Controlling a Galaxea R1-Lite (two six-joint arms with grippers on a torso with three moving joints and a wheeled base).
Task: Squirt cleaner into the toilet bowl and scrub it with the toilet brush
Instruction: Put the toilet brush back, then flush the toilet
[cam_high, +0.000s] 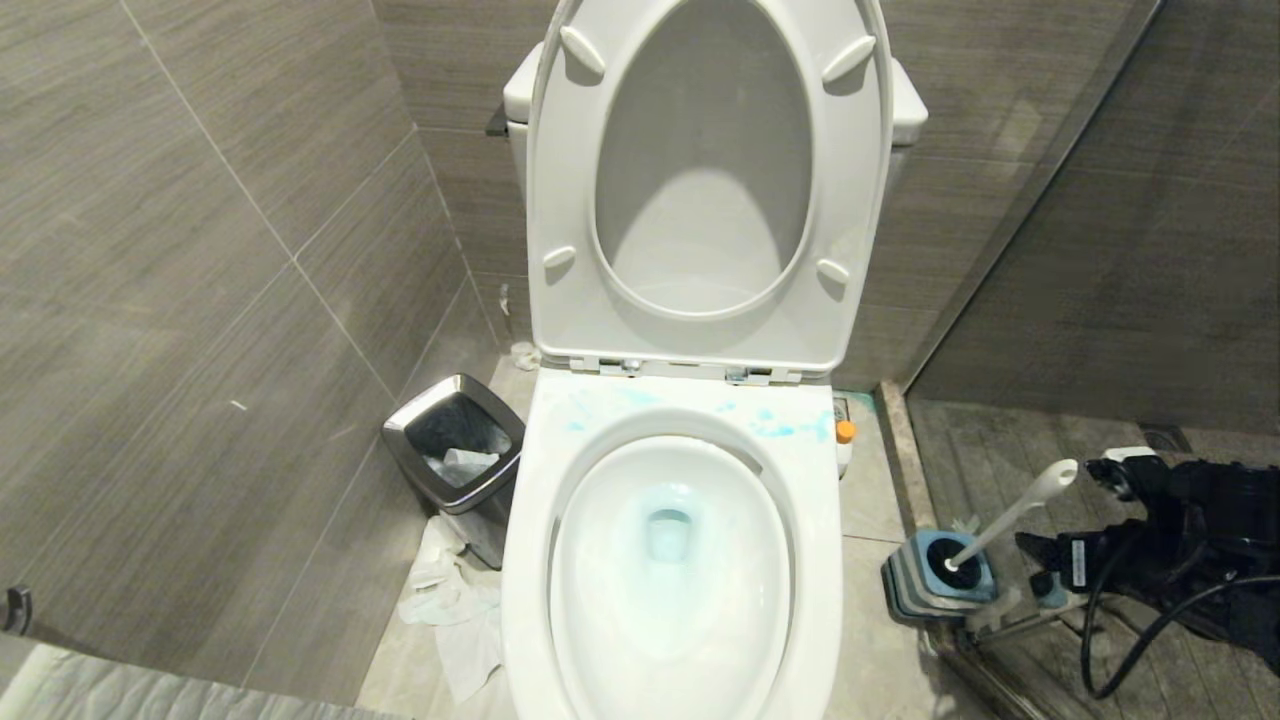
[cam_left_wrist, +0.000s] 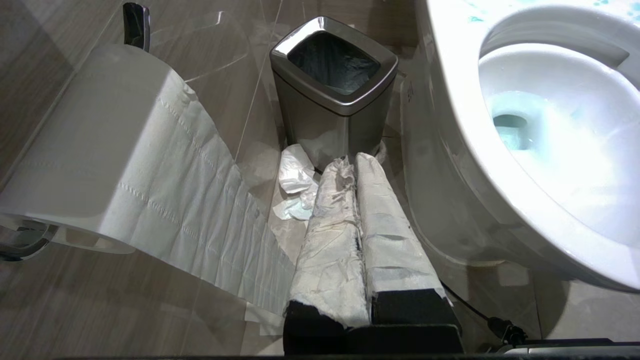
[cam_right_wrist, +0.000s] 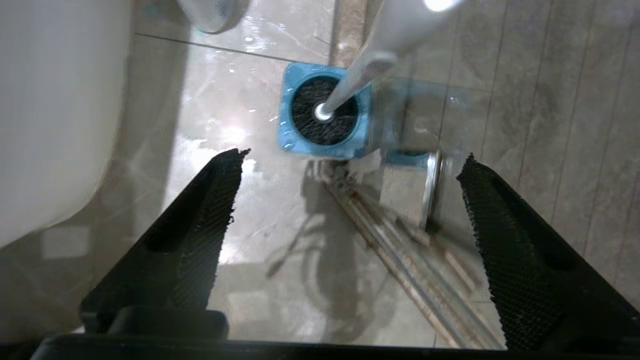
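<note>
The toilet bowl (cam_high: 690, 410) stands open with seat and lid (cam_high: 560, 200) raised. Turquoise cleaner (cam_high: 775, 428) smears its back rim and tints the water (cam_high: 668, 530). The toilet brush (cam_high: 1010, 515) stands tilted in its blue-and-grey holder (cam_high: 915, 585) on the floor to the bowl's right. My right gripper (cam_high: 1075, 505) hangs just beyond the handle, open and holding nothing. From the right wrist, the dark bristle head (cam_right_wrist: 305, 120) sits in the holder (cam_right_wrist: 290, 145) ahead of the open gripper (cam_right_wrist: 351, 157). My left gripper (cam_left_wrist: 352, 160) is shut, its fingers (cam_left_wrist: 390, 225) wrapped in white, low beside the bowl (cam_left_wrist: 450, 125).
A square steel bin (cam_high: 455, 450) stands left of the bowl, with crumpled tissue (cam_high: 450, 600) on the floor by it. A toilet roll (cam_left_wrist: 90, 150) hangs at the left wall. A glass partition with a metal floor track (cam_right_wrist: 400, 250) runs right beside the brush holder.
</note>
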